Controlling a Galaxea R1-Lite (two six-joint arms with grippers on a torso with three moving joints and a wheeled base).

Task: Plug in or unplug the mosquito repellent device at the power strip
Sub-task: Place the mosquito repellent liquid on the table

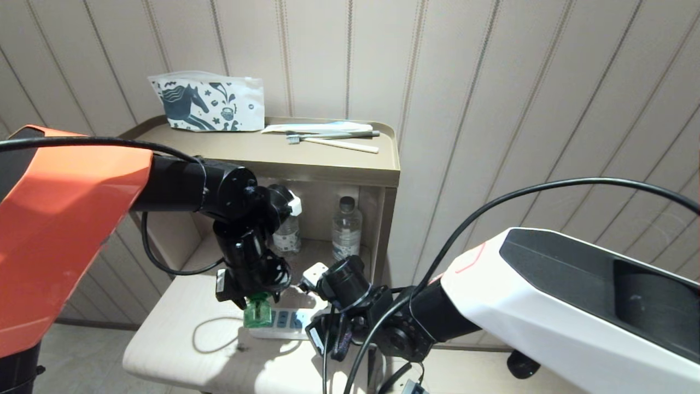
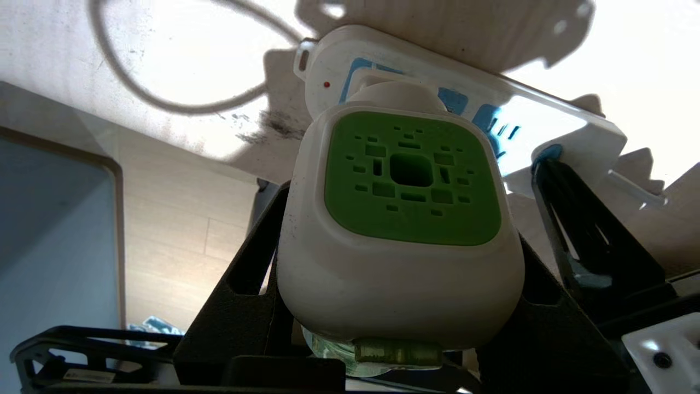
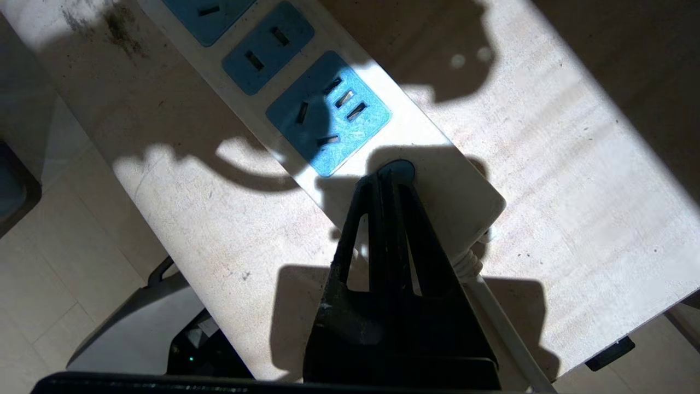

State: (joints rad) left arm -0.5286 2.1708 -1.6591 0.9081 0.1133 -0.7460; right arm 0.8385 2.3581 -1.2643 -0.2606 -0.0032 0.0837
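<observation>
The mosquito repellent device [image 2: 407,219] has a white head with a green vented face and a green bottle [image 1: 257,316] below. My left gripper [image 2: 399,246] is shut on it, one black finger on each side of the head. Its white plug end meets the face of the power strip [image 2: 552,131] at a pale blue socket near the red light. In the head view the left gripper [image 1: 256,306] holds the device over the left end of the power strip [image 1: 287,320]. My right gripper [image 3: 392,171] is shut, its tips resting on the power strip [image 3: 437,180] near the cord [image 3: 503,323].
The strip lies on a pale low table [image 1: 180,350] whose front edge is close. Behind stands a cabinet [image 1: 328,164] with two water bottles [image 1: 346,227] in its niche. A printed pouch [image 1: 210,104] and toothbrushes [image 1: 333,139] lie on top. Floor shows below the table [image 3: 44,306].
</observation>
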